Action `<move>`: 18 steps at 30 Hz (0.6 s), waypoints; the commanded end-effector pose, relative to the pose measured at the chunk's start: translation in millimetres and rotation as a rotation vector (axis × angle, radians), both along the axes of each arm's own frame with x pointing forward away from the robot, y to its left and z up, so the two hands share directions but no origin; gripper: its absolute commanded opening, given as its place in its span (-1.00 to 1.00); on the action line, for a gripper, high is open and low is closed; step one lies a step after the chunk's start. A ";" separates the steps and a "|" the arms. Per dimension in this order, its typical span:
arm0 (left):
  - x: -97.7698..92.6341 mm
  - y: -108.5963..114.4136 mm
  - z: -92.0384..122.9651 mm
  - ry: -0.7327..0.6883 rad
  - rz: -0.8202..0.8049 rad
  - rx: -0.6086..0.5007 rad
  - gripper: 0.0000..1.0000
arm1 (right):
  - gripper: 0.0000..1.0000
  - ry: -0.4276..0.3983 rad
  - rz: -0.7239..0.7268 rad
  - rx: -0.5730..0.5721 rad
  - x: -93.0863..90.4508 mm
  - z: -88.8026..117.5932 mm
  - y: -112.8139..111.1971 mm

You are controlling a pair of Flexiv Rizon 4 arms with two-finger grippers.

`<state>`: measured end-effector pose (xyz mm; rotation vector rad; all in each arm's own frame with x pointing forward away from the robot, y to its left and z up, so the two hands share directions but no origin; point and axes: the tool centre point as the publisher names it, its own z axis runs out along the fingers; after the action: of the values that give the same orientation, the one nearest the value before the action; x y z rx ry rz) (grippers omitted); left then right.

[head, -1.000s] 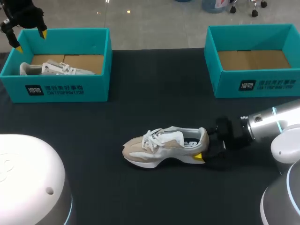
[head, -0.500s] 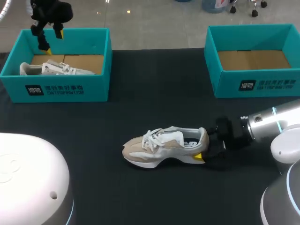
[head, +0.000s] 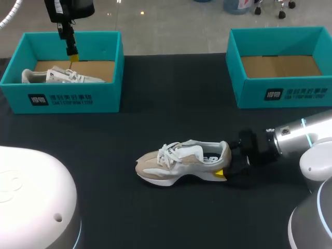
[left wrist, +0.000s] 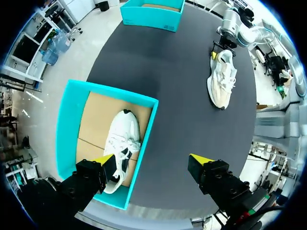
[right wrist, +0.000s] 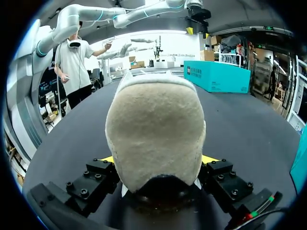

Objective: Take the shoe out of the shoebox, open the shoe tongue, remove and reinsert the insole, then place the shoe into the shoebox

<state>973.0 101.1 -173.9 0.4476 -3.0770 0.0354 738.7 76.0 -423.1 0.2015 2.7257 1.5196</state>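
Note:
A beige and white shoe (head: 179,160) lies on its sole mid-table, toe to the left. My right gripper (head: 229,164) is at its heel. In the right wrist view the padded heel (right wrist: 154,129) fills the space between the yellow tips, and the right gripper (right wrist: 158,160) is shut on it from both sides. My left gripper (head: 70,49) hangs open high over the back of the left teal shoebox (head: 67,98). A white shoe (head: 62,77) lies inside that box. From the left wrist, the left gripper (left wrist: 152,159) straddles the box wall (left wrist: 144,139), with the white shoe (left wrist: 122,139) below.
A second teal shoebox (head: 282,93) stands at the back right with only its cardboard floor showing. Black tabletop stretches between the two boxes and in front of the beige shoe. The right arm's body (head: 306,140) comes in from the right edge.
My left gripper has swung rightward from the left box's far left corner to over its back wall, turning as it went. The right gripper and beige shoe have not moved.

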 end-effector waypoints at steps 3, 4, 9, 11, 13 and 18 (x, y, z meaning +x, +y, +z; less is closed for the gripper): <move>0.7 0.9 -0.3 0.002 -0.006 0.000 1.00 | -1.00 0.000 -0.002 -0.004 -0.7 -0.1 1.7; 0.7 0.9 -0.3 0.002 -0.006 0.000 1.00 | -1.00 0.000 -0.002 -0.004 -0.7 -0.1 1.7; 0.7 0.9 -0.3 0.002 -0.006 0.000 1.00 | -1.00 0.000 -0.002 -0.004 -0.7 -0.1 1.7; 0.7 0.9 -0.3 0.002 -0.006 0.000 1.00 | -1.00 0.000 -0.002 -0.004 -0.7 -0.1 1.7; -10.1 -9.4 0.8 0.020 0.047 0.007 1.00 | -1.00 0.000 -0.002 -0.004 -0.7 -0.1 1.7; -32.8 -28.2 0.3 0.080 0.218 0.061 1.00 | -1.00 0.000 -0.002 -0.004 -0.7 -0.1 1.7</move>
<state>944.8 85.3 -175.4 0.6625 -2.9579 0.0177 738.7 76.0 -423.1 0.2015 2.7257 1.5197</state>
